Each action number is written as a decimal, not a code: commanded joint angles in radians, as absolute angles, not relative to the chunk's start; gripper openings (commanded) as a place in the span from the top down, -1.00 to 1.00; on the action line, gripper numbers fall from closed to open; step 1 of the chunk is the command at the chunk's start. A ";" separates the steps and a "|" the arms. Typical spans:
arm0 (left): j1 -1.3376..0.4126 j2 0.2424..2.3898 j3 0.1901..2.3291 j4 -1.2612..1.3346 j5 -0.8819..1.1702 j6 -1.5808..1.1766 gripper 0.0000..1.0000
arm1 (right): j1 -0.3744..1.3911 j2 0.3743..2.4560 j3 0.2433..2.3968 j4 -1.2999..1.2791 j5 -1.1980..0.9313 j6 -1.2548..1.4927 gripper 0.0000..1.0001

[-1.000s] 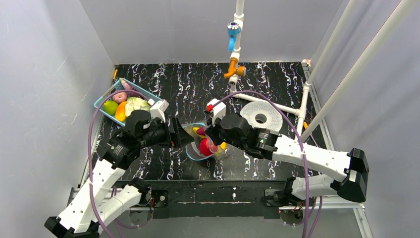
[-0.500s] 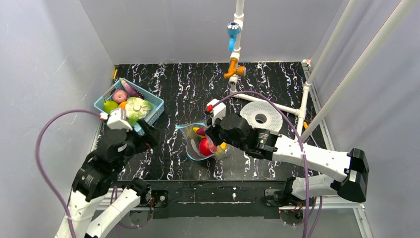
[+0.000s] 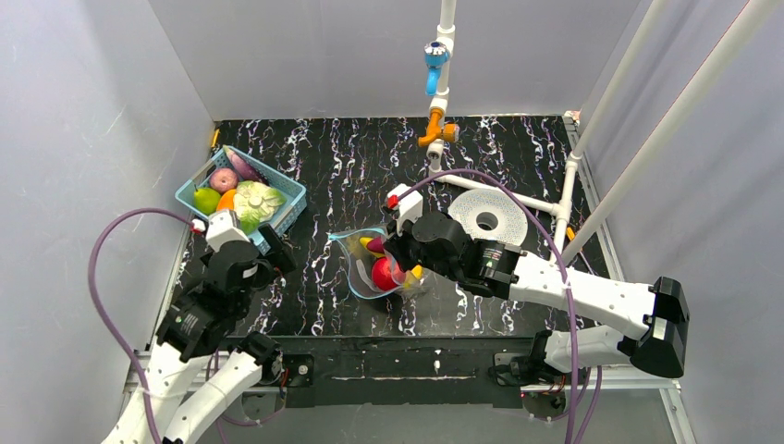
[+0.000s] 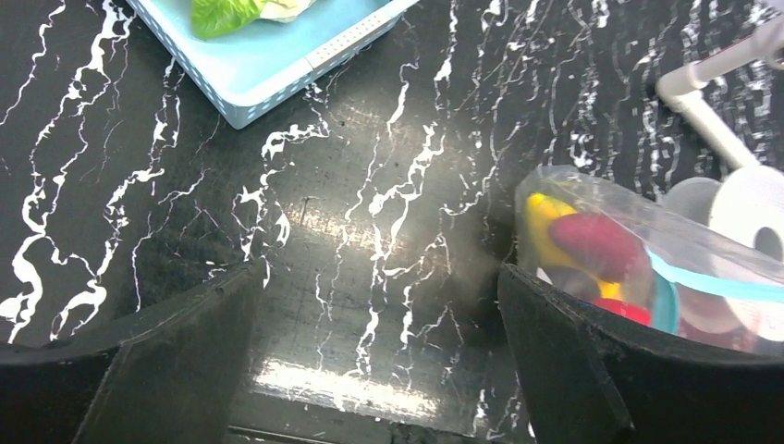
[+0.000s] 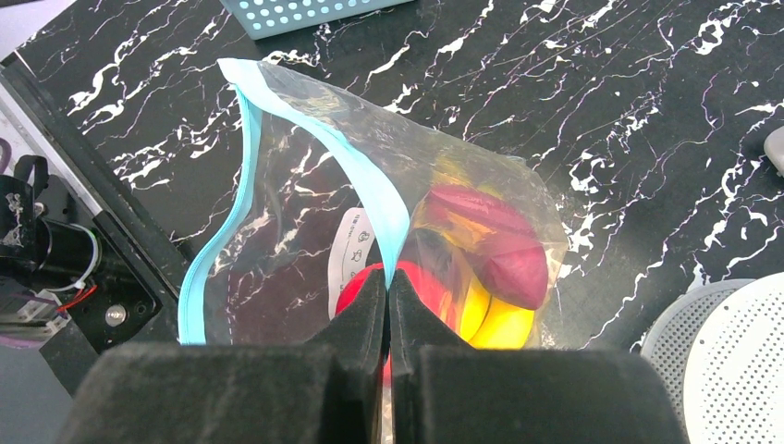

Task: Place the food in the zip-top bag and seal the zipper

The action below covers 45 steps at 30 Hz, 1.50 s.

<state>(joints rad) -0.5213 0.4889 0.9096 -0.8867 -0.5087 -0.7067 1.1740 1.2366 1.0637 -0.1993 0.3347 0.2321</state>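
Sitting near the middle of the worktop (image 3: 351,166), the zip-top bag (image 3: 370,268) has food inside: a red apple (image 3: 384,275), a yellow banana (image 5: 504,328) and a dark purple piece (image 5: 499,250). Its mouth is not shut. The teal zipper (image 5: 370,185) bends in a wide loop, and the open side faces the left arm (image 3: 199,314). The strip runs roughly from the far side to the near side.

The right jaws are squeezed tight on one lip of the zipper, just above the apple. The left jaws are spread wide and hold nothing. They hang over bare worktop, apart from the bag, and the bag lies to their right. A blue basket (image 3: 287,190) with more food sits just past them, at the far left.

I think more food from the blue basket must go into the bag next. The right arm (image 3: 555,282) is nearer, since it touches the bag. The left one must reach into the basket for the food.
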 commanded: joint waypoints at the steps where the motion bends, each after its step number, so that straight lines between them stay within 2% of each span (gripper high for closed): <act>1: -0.525 0.542 0.865 -0.824 -0.603 -0.666 -0.96 | 1.181 1.219 1.072 -0.152 0.356 0.224 0.94; 5: -0.521 0.547 0.845 -0.727 -0.666 -0.606 -0.97 | 1.181 1.220 1.074 -0.154 0.369 0.216 0.94; 11: -0.441 0.619 0.863 -0.603 -0.606 -0.473 -0.97 | 1.182 1.217 1.064 -0.142 0.374 0.212 0.93; 19: -0.040 0.734 0.851 -0.465 -0.202 -0.538 -0.96 | 1.182 1.206 1.055 -0.135 0.378 0.209 0.92; 28: 0.313 1.018 0.862 -0.243 0.059 -0.631 -0.97 | 1.184 1.199 1.038 -0.115 0.368 0.209 0.91; 32: 0.418 1.190 0.903 -0.100 0.103 -0.691 -0.96 | 1.189 1.198 1.026 -0.102 0.369 0.208 0.89; 36: 0.436 1.401 1.002 -0.015 0.110 -0.695 -0.88 | 1.190 1.198 1.021 -0.093 0.382 0.201 0.88; 43: 0.436 1.555 1.132 -0.071 -0.013 -0.619 -0.71 | 1.189 1.194 1.013 -0.080 0.374 0.201 0.87; 45: 0.434 1.578 1.175 -0.106 -0.070 -0.585 -0.56 | 1.189 1.193 1.011 -0.078 0.368 0.203 0.88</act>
<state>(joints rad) 0.4343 1.5669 1.0859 -0.0772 0.0387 -0.6548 1.1851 1.2243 1.0172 -0.1440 0.3614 0.2089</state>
